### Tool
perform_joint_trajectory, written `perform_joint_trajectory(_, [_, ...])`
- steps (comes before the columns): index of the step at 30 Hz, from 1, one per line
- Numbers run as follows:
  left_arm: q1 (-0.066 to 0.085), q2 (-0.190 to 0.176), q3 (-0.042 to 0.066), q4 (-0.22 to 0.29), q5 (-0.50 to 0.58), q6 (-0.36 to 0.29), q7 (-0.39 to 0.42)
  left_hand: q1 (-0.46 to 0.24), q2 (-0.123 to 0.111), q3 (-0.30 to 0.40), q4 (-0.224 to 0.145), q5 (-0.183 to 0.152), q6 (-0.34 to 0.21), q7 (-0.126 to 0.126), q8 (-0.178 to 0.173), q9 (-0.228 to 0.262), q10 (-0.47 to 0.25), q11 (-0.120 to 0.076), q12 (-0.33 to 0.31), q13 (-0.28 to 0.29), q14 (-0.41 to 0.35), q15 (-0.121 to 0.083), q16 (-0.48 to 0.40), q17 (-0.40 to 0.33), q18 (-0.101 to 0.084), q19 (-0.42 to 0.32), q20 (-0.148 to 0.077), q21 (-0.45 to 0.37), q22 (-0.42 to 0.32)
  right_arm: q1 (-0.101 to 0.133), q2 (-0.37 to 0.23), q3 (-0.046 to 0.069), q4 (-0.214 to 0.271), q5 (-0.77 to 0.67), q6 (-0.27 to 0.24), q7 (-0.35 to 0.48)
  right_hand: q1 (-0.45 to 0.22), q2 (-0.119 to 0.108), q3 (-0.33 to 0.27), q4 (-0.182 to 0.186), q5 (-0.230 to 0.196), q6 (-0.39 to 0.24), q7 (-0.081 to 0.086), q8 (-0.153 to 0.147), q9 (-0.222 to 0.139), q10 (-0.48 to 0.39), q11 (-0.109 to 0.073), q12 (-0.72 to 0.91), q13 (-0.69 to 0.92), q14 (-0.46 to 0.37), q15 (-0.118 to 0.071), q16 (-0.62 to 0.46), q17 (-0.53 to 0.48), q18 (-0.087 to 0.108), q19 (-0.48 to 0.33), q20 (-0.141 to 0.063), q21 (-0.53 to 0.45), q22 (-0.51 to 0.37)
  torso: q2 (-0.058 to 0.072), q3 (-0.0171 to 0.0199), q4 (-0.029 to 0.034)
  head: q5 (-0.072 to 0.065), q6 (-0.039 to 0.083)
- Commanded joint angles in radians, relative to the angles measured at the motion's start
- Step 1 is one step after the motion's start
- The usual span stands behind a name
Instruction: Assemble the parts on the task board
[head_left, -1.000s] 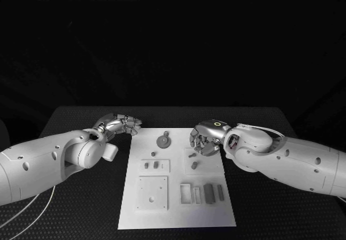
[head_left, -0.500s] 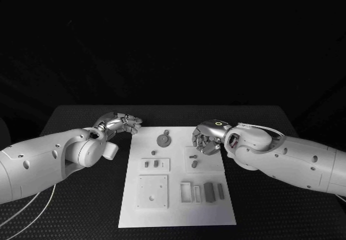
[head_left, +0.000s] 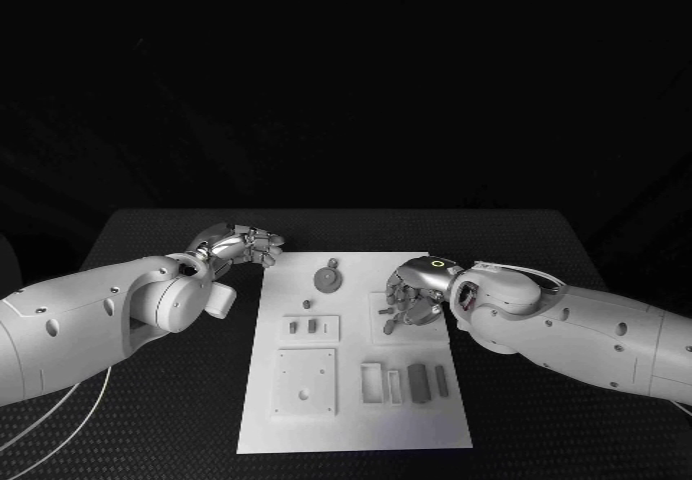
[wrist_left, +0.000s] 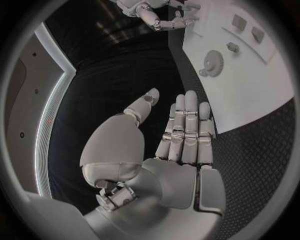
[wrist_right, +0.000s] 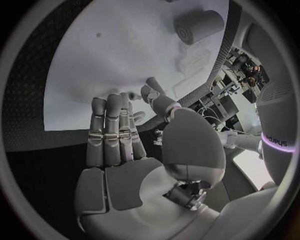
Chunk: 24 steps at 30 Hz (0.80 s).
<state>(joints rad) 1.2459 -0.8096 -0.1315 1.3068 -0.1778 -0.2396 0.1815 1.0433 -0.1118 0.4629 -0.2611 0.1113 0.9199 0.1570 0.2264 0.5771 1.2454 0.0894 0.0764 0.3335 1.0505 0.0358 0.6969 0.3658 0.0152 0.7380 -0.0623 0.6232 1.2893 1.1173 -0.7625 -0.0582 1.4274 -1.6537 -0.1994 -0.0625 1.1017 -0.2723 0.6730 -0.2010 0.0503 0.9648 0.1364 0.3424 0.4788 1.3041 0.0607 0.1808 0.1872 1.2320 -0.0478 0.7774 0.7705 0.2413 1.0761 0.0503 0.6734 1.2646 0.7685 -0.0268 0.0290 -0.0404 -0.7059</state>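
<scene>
Lying flat, task board (head_left: 353, 400) with long axis toward the robot

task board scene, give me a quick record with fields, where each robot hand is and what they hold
task board: white plate mid-table, grey parts on it
gear part: round piece near the board's far edge
left robot hand: off the board's far left corner, over the black table, fingers apart, holding nothing
right robot hand: over the board's right side, fingers extended, holding nothing
</scene>
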Motion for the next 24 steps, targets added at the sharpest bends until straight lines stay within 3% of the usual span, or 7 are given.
perform_joint_trajectory(1, [0.001,0.001,0.001,0.003,0.0,0.018,0.004,-0.008,0.004,-0.005,-0.001,-0.003,-0.002,0.002,0.003,-0.001,-0.003,0.003,-0.005,-0.001,0.003,0.0,-0.004,0.001,0.013,0.004,-0.001,-0.004,0.002,-0.006,0.008,-0.002,-0.008,-0.023,-0.035,0.007,-0.012,0.001,-0.017,0.003,-0.002,-0.006,0.002,-0.005,0.002,-0.003,-0.002,-0.003,0.003,-0.007,0.0,-0.004,0.002,0.021,-0.005,0.001,0.001,-0.001,0.001,0.0,0.0001,0.001,-0.001])
perform_joint_trajectory(7, [0.001,0.0,0.001,0.002,0.0,0.019,0.002,-0.008,0.004,-0.005,-0.001,-0.004,-0.002,0.002,0.003,-0.002,-0.003,0.003,-0.005,-0.001,0.003,0.0,-0.005,0.002,0.013,0.004,-0.001,-0.004,0.002,-0.021,0.018,-0.004,-0.014,-0.023,-0.059,0.006,-0.012,0.005,-0.034,0.01,-0.002,-0.003,0.0,-0.002,0.006,0.005,-0.005,0.001,0.01,-0.004,-0.003,-0.002,0.009,0.021,-0.001,-0.001,0.001,0.001,0.001,-0.0003,0.0031,0.002,-0.004])
perform_joint_trajectory(14, [0.001,0.0,0.001,0.003,0.0,0.022,0.001,-0.008,0.004,-0.005,-0.001,-0.004,-0.002,0.002,0.003,-0.002,-0.003,0.003,-0.005,-0.002,0.003,0.0,-0.005,0.002,0.013,0.004,-0.001,-0.004,0.002,-0.024,0.026,-0.004,-0.029,-0.036,-0.084,-0.003,-0.008,0.009,-0.032,0.013,-0.002,-0.002,-0.001,-0.001,0.007,0.009,-0.007,0.003,0.012,-0.001,-0.005,-0.001,0.01,0.021,0.002,-0.003,0.002,0.002,0.0,-0.0014,0.0019,0.005,-0.006])
perform_joint_trajectory(20, [0.001,-0.001,0.001,0.002,0.0,0.022,0.0,-0.008,0.005,-0.005,-0.001,-0.005,-0.003,0.002,0.003,-0.002,-0.004,0.003,-0.005,-0.002,0.004,0.0,-0.006,0.003,0.013,0.005,-0.001,-0.004,0.002,-0.027,0.032,-0.006,-0.03,-0.046,-0.061,0.002,0.036,0.019,0.009,0.025,-0.002,0.016,-0.009,0.008,0.013,0.029,-0.016,0.014,0.026,0.006,-0.012,0.003,0.019,0.021,0.012,-0.009,0.004,0.003,0.0,-0.0019,0.0014,0.004,-0.009])
perform_joint_trajectory(24, [0.001,-0.002,0.001,0.003,0.0,0.023,-0.002,-0.008,0.005,-0.005,-0.001,-0.006,-0.003,0.002,0.003,-0.002,-0.004,0.004,-0.005,-0.002,0.004,0.0,-0.006,0.004,0.013,0.005,-0.001,-0.005,0.002,-0.032,0.034,-0.008,-0.033,-0.072,-0.047,-0.005,0.091,0.035,0.06,0.013,-0.002,0.037,-0.019,0.018,0.019,0.048,-0.025,0.026,0.04,0.008,-0.019,0.003,0.024,0.02,0.013,-0.011,0.003,0.004,0.0,-0.0011,0.0021,0.005,-0.01])
